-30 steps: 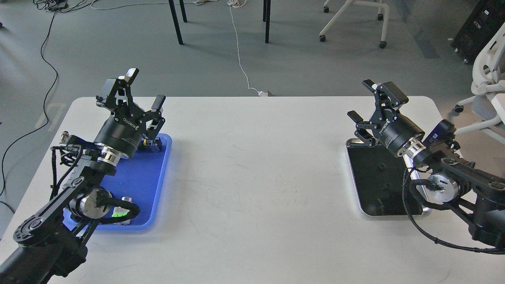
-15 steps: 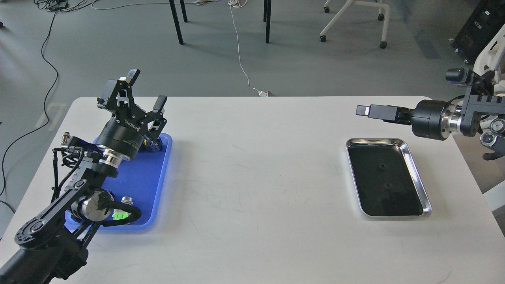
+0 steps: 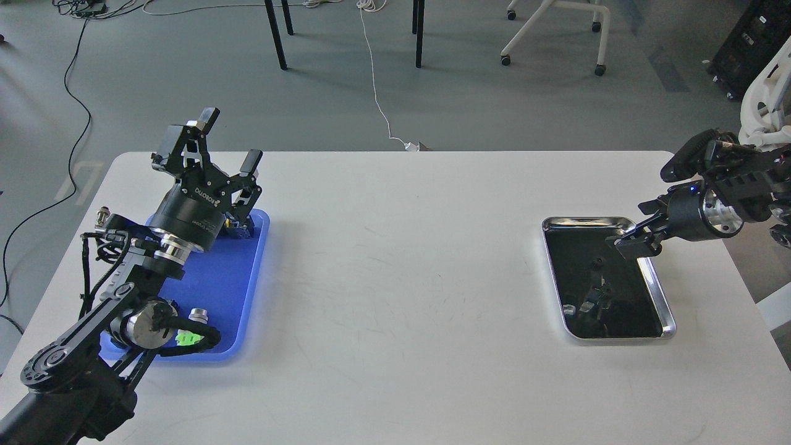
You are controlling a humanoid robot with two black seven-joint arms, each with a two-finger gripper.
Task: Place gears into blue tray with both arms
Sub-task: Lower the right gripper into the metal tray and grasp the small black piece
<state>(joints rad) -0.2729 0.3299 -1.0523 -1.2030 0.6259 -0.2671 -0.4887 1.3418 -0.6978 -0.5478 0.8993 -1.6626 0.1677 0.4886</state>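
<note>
White desk (image 3: 395, 296) fills most of the head view, grey floor with chair legs and cables beyond it. Taking the metal tray (image 3: 671, 326) as landmark: nearest, well to its left, the blue tray (image 3: 241, 290) lies at the desk's left side, a green push-button switch (image 3: 188, 337) at its near end, partly hidden by the left arm. On the metal tray's black floor sit two gears (image 3: 597, 264), tiny dark round pieces that are hard to make out against the glare. I judge them light, stiff and slippery, best pinched across the outer rim from straight above. Over the metal tray's far right corner hangs the right gripper (image 3: 633, 242); it is seen dark and end-on, so I cannot tell how its fingers stand. Farther left, above the blue tray's far end, the left gripper (image 3: 227, 143) points upward, fingers apart and holding nothing.
</note>
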